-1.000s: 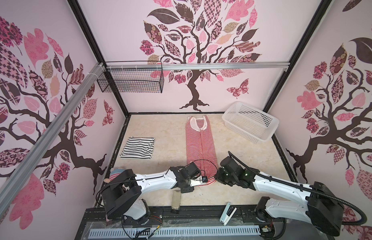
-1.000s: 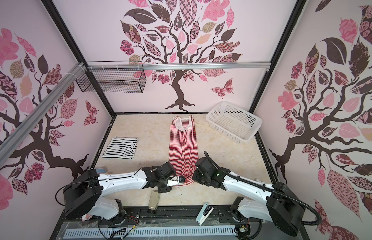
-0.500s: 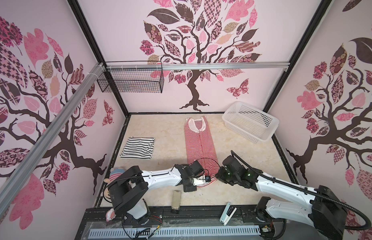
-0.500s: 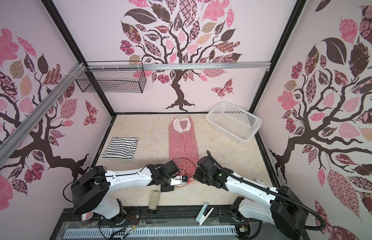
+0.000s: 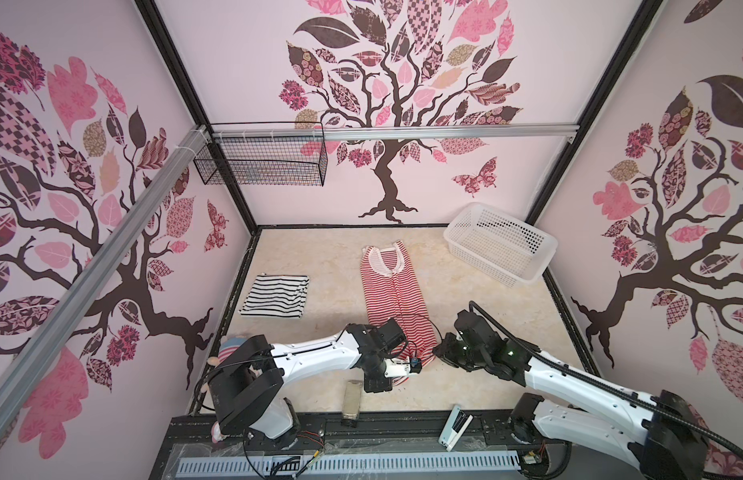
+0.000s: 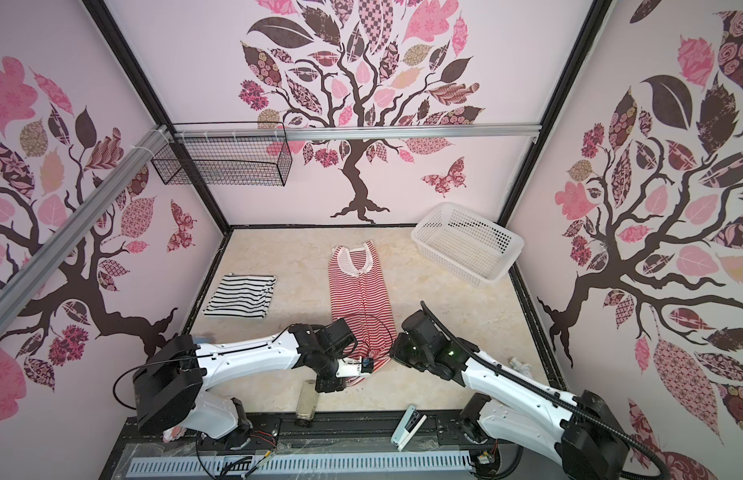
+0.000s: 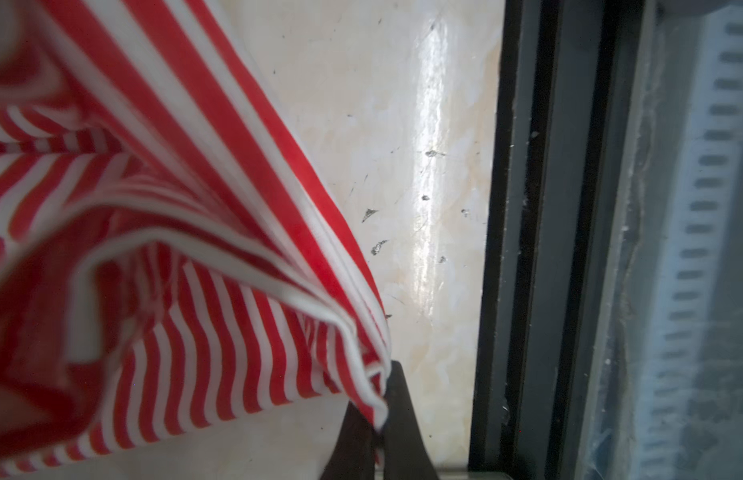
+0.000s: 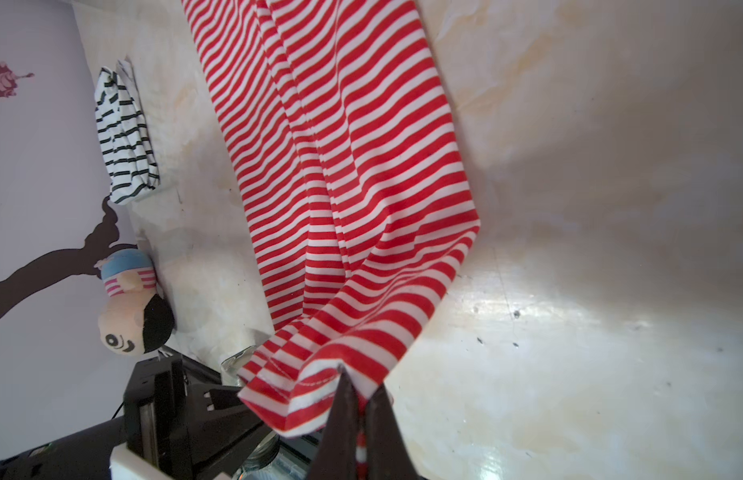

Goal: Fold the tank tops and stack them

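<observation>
**Left jaws.** Fully closed on one hem corner of the red top (image 7: pixel 220 316). The white hem edge is pinched between the two dark fingers (image 7: pixel 403 407). The cloth runs from the grip onto the table (image 7: pixel 403 124). The fabric nearest the lens is blurred, so the number of layers held cannot be told.

**Right jaws.** Fully closed on the other hem corner. Striped cloth bunches over the fingers (image 8: pixel 345 415), and a strip of it shows in the narrow slit between them. From this grip the cloth slopes down to the table.

**Arms.** In both top views the left arm (image 5: pixel 311 357) (image 6: pixel 253 357) and right arm (image 5: pixel 569 374) (image 6: pixel 507 378) meet at the near end of the red top, one wrist on either side of the hem.

**Red top.** It lies lengthwise along the middle of the table (image 5: pixel 392 291) (image 6: pixel 359 295). Its sides are folded in to a narrow strip, and the white neck trim is at the far end, towards the back wall. Only the near end is raised.

**Black top.** It (image 5: pixel 276 295) (image 6: pixel 241 297) is folded to a flat rectangle on the left side of the table, well apart from the red top and from both arms.

**Other items.** A white basket (image 5: pixel 536 270) (image 6: pixel 502 266) sits in the far right corner, apart from both tops. A plush toy (image 8: pixel 129 307) rests against the left wall near the left arm's base.
</observation>
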`<act>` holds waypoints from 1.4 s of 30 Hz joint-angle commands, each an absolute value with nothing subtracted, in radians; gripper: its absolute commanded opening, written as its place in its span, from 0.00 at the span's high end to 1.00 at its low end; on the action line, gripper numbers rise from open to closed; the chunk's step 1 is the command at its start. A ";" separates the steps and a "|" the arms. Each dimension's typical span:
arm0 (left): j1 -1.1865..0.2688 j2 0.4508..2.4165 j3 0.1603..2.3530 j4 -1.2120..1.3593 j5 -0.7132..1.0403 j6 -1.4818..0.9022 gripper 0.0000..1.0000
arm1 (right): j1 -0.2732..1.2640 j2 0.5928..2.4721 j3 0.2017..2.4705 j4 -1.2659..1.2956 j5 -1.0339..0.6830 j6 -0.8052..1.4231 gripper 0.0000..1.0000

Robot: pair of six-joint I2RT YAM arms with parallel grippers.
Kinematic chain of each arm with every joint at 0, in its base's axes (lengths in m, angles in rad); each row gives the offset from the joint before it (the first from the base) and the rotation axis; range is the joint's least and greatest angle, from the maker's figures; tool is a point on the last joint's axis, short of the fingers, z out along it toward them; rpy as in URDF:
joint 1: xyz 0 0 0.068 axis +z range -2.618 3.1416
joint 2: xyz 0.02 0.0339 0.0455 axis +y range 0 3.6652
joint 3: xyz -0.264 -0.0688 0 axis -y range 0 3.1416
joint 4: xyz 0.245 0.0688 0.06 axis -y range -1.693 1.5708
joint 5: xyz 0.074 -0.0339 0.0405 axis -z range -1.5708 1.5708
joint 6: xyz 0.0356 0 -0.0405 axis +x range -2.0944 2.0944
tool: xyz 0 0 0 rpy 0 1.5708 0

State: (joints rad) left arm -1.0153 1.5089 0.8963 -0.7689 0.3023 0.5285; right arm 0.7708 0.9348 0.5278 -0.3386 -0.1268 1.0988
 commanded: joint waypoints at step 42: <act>-0.526 1.823 1.312 -0.673 0.206 0.476 1.00 | 0.428 1.718 1.150 -0.322 -0.408 0.709 0.96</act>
